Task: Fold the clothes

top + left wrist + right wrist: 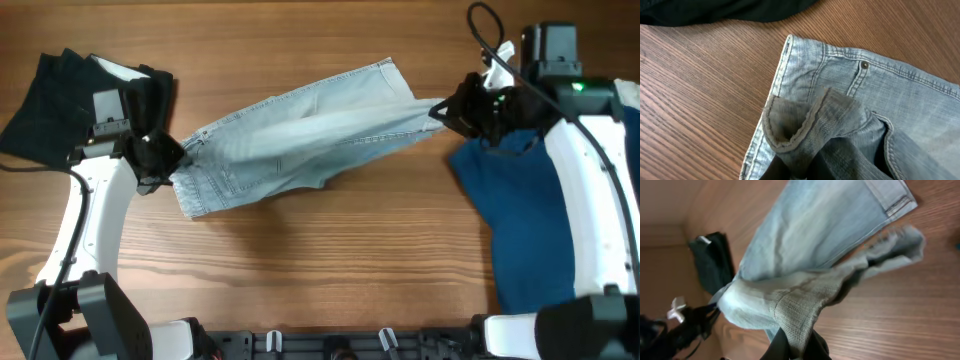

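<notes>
The pale-blue denim shorts [300,135] lie stretched across the middle of the wooden table, waistband to the left, leg hems to the right. My left gripper [165,160] is shut on the waistband end; the left wrist view shows the pinched denim fold [810,125] and a rivet. My right gripper [445,108] is shut on a leg hem, lifted high; the right wrist view shows that denim [805,295] bunched between the fingers. The black garment [60,90] lies at the far left. The navy garment [530,210] lies at the right under my right arm.
Bare wooden tabletop [330,260] lies in front of the shorts. The arm bases stand at the front edge. A white tag [500,60] and cables sit near the right arm's top.
</notes>
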Controlling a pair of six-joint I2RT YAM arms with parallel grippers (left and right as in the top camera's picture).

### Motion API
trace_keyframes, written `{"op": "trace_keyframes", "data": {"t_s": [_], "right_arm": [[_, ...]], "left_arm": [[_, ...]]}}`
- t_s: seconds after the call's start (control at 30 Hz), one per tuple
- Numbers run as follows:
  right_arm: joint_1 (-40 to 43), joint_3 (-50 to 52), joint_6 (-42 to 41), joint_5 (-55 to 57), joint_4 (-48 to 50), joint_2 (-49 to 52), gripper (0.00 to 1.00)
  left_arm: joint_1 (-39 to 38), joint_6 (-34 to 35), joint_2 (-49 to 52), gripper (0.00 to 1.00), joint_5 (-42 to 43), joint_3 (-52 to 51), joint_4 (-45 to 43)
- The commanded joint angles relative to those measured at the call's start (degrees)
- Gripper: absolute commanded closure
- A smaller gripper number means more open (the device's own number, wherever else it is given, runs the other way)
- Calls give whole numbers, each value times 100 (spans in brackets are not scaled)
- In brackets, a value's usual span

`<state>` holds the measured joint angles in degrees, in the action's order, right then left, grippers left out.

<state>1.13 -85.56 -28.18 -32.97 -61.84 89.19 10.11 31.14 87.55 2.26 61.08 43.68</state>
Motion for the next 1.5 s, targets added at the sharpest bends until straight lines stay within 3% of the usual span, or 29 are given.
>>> {"op": "trace_keyframes", "data": {"t_s": [0.0, 0.2, 0.47, 0.5, 0.57, 0.6, 0.67, 0.73, 0.83, 0.87, 1.0, 1.07, 1.13, 1.23, 1.3, 1.33, 1.37, 1.47], "right_arm": [[59, -26, -28, 409, 44, 13, 95], [52, 173, -59, 389, 831, 839, 96], [-595, 170, -997, 72, 2210, 2492, 96], [-625, 170, -986, 72, 2476, 2555, 90], [-636, 170, -678, 76, 3670, 2629, 40], [-603, 168, -566, 37, 4511, 2629, 29], [-525, 164, -573, -170, 4728, 2621, 29], [-450, 164, -535, -120, 4374, 2623, 33], [-452, 170, 44, 348, 3512, 2636, 43], [-509, 170, 240, 671, 3195, 2671, 50], [-673, 170, 278, 1078, 2931, 2953, 52], [-752, 170, 201, 675, 3488, 3222, 81], [-833, 170, -96, 31, 4645, 3517, 96], [-704, 166, -1075, -1047, 7178, 3705, 96], [-522, 162, -1233, -1427, 7637, 3532, 96], [-407, 162, -1093, -1425, 7346, 3414, 91], [-304, 162, -868, -1394, 6918, 3327, 79], [-116, 162, 79, -1027, 5075, 3244, 76]], "left_arm": [[28, -92, -22, 96, -343, 76, 4], [26, -90, -22, 96, -343, 76, 0], [22, -87, -22, 96, -341, 76, -205], [22, -85, -22, 96, -341, 76, -216], [22, -87, -22, 91, -341, 76, -256], [22, -85, -22, 84, -328, 76, -289], [22, -87, -22, 74, -319, 76, -304], [22, -90, -22, 68, -321, 76, -269], [22, -221, -22, 50, -376, 76, -116], [22, -267, -22, 48, -476, 76, -42], [22, -289, -22, 48, -538, 76, 164], [22, -345, -22, 52, -535, 76, 249], [22, -393, -22, 53, -538, 76, 313], [22, -396, -22, 52, -535, 76, 472], [22, -428, -22, 48, -538, 76, 702], [22, -535, -22, 46, -535, 76, 831], [22, -555, -22, 42, -538, 76, 925], [22, -680, -20, 37, -538, 74, 973]]}}
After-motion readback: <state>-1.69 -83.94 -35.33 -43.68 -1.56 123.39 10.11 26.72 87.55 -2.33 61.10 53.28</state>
